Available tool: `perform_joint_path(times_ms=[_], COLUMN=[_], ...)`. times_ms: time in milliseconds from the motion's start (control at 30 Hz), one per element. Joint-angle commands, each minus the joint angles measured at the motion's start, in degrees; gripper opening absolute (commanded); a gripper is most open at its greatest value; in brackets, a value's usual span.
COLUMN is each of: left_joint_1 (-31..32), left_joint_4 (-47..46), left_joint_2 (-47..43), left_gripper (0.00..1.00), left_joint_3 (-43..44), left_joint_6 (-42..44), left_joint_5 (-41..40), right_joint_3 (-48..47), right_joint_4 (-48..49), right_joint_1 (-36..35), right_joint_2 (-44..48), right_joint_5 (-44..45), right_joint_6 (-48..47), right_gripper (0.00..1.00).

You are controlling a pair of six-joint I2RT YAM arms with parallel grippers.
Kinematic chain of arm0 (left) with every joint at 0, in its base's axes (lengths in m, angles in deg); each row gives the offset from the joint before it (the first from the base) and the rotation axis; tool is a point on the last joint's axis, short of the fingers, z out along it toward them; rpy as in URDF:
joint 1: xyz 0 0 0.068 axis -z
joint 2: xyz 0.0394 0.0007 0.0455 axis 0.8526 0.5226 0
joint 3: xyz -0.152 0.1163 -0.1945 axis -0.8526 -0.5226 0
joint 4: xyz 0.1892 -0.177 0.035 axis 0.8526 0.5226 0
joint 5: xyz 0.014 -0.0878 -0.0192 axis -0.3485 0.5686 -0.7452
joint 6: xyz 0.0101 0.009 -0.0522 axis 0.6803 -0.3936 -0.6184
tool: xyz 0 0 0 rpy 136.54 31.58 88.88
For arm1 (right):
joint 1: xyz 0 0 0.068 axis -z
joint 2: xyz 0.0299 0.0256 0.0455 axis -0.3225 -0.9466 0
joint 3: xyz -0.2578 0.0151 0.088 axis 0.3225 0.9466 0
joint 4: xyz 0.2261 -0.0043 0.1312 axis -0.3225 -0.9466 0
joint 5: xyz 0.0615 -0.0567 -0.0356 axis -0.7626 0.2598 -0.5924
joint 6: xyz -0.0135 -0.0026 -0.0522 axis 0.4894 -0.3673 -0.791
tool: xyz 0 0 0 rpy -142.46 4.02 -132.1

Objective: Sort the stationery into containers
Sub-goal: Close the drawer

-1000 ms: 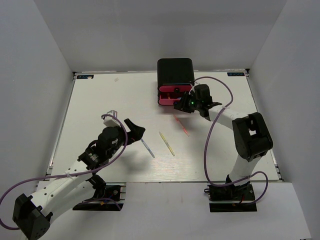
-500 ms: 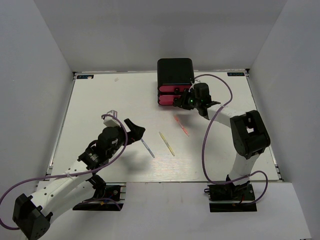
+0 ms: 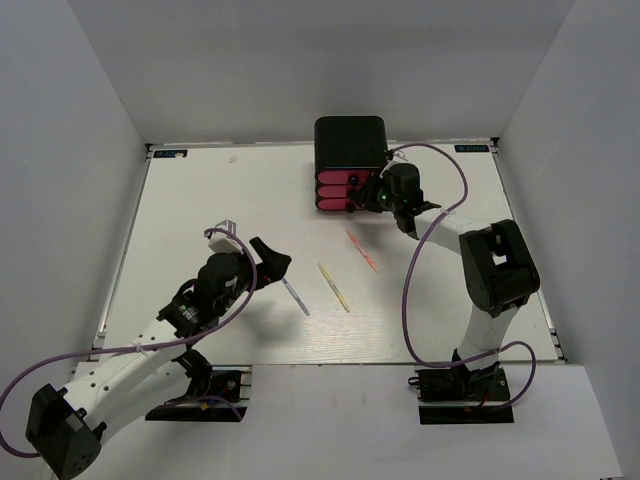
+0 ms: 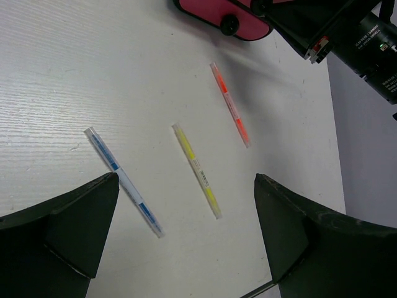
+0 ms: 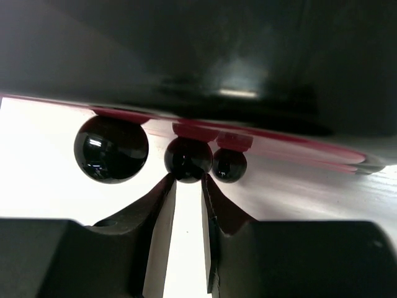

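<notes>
Now I see the right gripper close against the front of the cabinet. Its fingers are nearly together with only a thin slit, and the tips are at the underside of the middle knob; whether they pinch it I cannot tell. All three pink drawers look pushed in. On the table before the cabinet lie the orange pen, nearest to it, then the yellow pen, then the blue-grey pen. The left gripper hangs farther still from the cabinet, its jaws wide apart and holding nothing.
</notes>
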Motion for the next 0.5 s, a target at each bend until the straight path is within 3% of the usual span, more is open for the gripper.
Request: perform_joint_path(times_ms=[0, 233, 467], left_joint_1=[0.3, 0.3, 0.3], left_joint_4=[-0.9, -1.9, -10.5], left_joint_2=[-0.2, 0.9, 7.1], left_gripper=[1.0, 1.0, 1.0], left_joint_3=[1.2, 1.2, 0.7], left_joint_6=[0.3, 0.3, 0.3], left_joint_5=[-0.3, 0.8, 4.6], right_joint_3=[-1.4, 0.3, 8.8], right_joint_4=[6.8, 5.5, 3.0], right_joint_1=[0.2, 0.2, 0.5], right_joint_2=[-0.4, 1.8, 9.6], right_joint_5=[2.7, 0.7, -0.8], right_joint_6=[-1.1, -1.1, -3.0], right_gripper=[0.29, 0.28, 0.4])
